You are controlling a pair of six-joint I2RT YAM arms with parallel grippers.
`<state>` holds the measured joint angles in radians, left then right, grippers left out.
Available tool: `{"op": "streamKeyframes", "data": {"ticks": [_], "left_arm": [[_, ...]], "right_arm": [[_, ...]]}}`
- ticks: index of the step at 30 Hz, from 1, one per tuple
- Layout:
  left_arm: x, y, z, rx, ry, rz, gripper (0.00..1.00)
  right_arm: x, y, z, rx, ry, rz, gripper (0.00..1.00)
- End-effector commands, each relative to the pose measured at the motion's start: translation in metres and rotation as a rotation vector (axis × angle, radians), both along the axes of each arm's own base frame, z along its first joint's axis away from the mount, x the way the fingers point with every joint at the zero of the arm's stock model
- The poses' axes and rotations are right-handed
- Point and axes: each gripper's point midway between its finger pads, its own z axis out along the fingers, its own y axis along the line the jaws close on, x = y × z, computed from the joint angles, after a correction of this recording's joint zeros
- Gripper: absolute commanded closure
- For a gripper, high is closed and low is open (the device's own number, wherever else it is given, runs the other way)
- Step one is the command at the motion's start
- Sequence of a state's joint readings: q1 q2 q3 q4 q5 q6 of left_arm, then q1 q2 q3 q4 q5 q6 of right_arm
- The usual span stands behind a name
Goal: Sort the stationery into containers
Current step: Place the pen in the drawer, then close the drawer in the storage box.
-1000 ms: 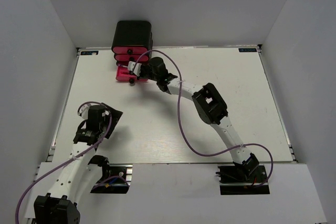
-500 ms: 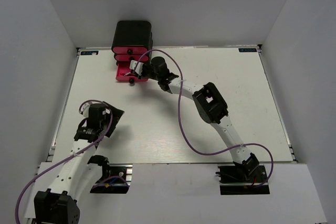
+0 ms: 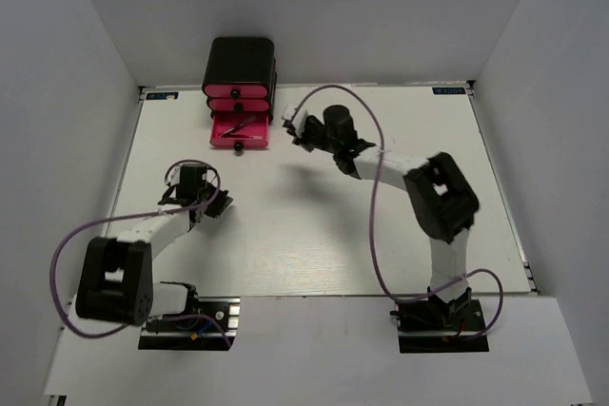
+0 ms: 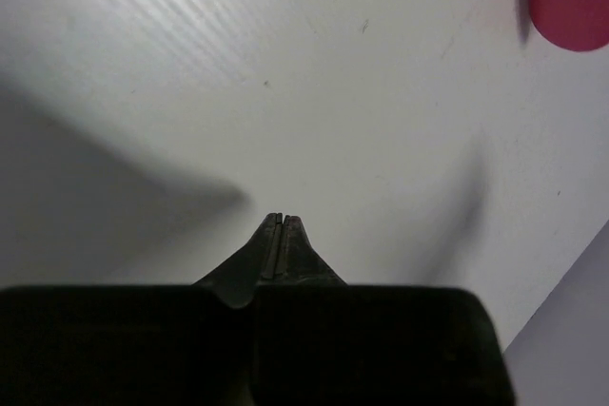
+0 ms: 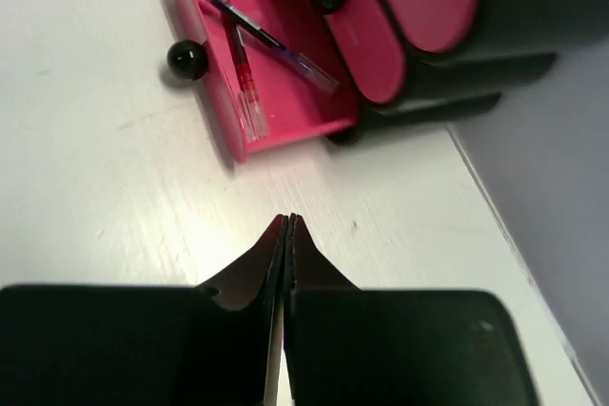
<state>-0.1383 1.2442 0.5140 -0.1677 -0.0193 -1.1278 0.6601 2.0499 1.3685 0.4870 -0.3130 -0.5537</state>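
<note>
Right gripper (image 5: 287, 227): hovering clenched and empty over the table (image 3: 314, 225), just beside the pulled-out bottom drawer (image 5: 295, 109) of the black cabinet (image 3: 242, 62). Left gripper (image 4: 280, 223): hanging clenched, gripping nothing, well apart from it. Red pen (image 5: 245, 78) and dark pen (image 5: 269, 40): lying inside that drawer, crossing near one end.

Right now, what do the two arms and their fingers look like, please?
Both the left arm and the right arm have white links with bulky black joints. A thin purple cable loops loosely along each. The fingers are matte black and taper to a narrow tip.
</note>
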Motion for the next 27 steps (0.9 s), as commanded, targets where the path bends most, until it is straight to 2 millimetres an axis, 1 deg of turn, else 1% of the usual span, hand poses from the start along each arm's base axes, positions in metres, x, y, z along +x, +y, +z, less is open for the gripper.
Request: {"op": "streamKeyframes", "data": {"ticks": [1,2,3,4,5,6,7,8,9,10,11,12,13,14,15,16,17,19,21,22,23,24,25,26,27], "left_arm": [[0.056,-0.015,0.035,-0.088,-0.126,0.004,0.98],[0.062,-0.016,0.018,-0.09,-0.081,0.013,0.98],[0.067,-0.017,0.013,-0.098,-0.064,0.025,0.98],[0.081,-0.019,0.02,-0.109,-0.078,0.033,0.98],[0.087,-0.018,0.016,-0.11,-0.066,0.052,0.97],[0.093,-0.016,0.003,-0.094,-0.037,0.064,0.97],[0.101,-0.016,0.006,-0.094,-0.031,0.079,0.97],[0.106,-0.013,0.003,-0.085,-0.02,0.103,0.97],[0.112,-0.012,0.002,-0.082,-0.019,0.118,0.97],[0.117,-0.011,-0.003,-0.081,0.004,0.138,0.95],[0.12,-0.009,-0.005,-0.077,0.013,0.157,0.95],[0.13,-0.007,-0.001,-0.067,0.001,0.167,0.93],[0.129,-0.006,-0.012,-0.059,0.04,0.182,0.92],[0.137,-0.004,-0.007,-0.049,0.03,0.192,0.92],[0.139,-0.003,-0.009,-0.039,0.04,0.198,0.9],[0.14,-0.001,-0.013,-0.029,0.053,0.204,0.9],[0.14,-0.001,-0.021,-0.023,0.077,0.205,0.9],[0.145,0.003,-0.022,-0.013,0.084,0.234,0.9],[0.149,0.004,-0.024,-0.004,0.09,0.24,0.87],[0.147,0.004,-0.031,0.0,0.106,0.24,0.85],[0.152,0.003,-0.027,-0.003,0.095,0.24,0.78],[0.154,0.003,-0.029,-0.007,0.099,0.247,0.73],[0.153,0.003,-0.034,-0.005,0.109,0.247,0.68],[0.155,0.001,-0.032,-0.017,0.099,0.24,0.64],[0.154,-0.001,-0.036,-0.029,0.111,0.243,0.55]], "right_arm": [[-0.023,-0.029,0.07,0.137,-0.055,-0.007,1.0],[-0.031,-0.037,0.059,0.126,-0.024,-0.012,1.0],[-0.04,-0.051,0.069,0.138,-0.029,-0.019,1.0],[-0.046,-0.055,0.07,0.142,-0.02,-0.02,1.0],[-0.053,-0.067,0.049,0.115,0.021,-0.034,1.0],[-0.056,-0.071,0.049,0.116,0.024,-0.038,1.0],[-0.059,-0.079,0.064,0.131,0.005,-0.047,1.0],[-0.065,-0.083,0.056,0.121,0.023,-0.052,1.0],[-0.066,-0.094,0.056,0.121,0.027,-0.073,1.0],[-0.069,-0.099,0.061,0.13,0.025,-0.08,1.0],[-0.071,-0.108,0.054,0.125,0.042,-0.097,1.0],[-0.074,-0.111,0.052,0.125,0.053,-0.101,1.0],[-0.075,-0.118,0.052,0.128,0.059,-0.111,1.0],[-0.078,-0.121,0.051,0.13,0.063,-0.114,1.0],[-0.079,-0.125,0.048,0.131,0.072,-0.12,1.0],[-0.08,-0.127,0.054,0.142,0.067,-0.118,1.0],[-0.081,-0.128,0.053,0.143,0.073,-0.123,1.0],[-0.079,-0.134,0.052,0.146,0.081,-0.137,1.0],[-0.078,-0.138,0.051,0.148,0.084,-0.145,1.0],[-0.079,-0.139,0.054,0.153,0.079,-0.143,1.0],[-0.08,-0.138,0.054,0.155,0.082,-0.139,1.0],[-0.077,-0.142,0.055,0.157,0.079,-0.151,1.0],[-0.078,-0.142,0.053,0.158,0.088,-0.148,1.0],[-0.076,-0.146,0.054,0.159,0.086,-0.157,1.0],[-0.077,-0.145,0.053,0.16,0.089,-0.152,1.0]]}}
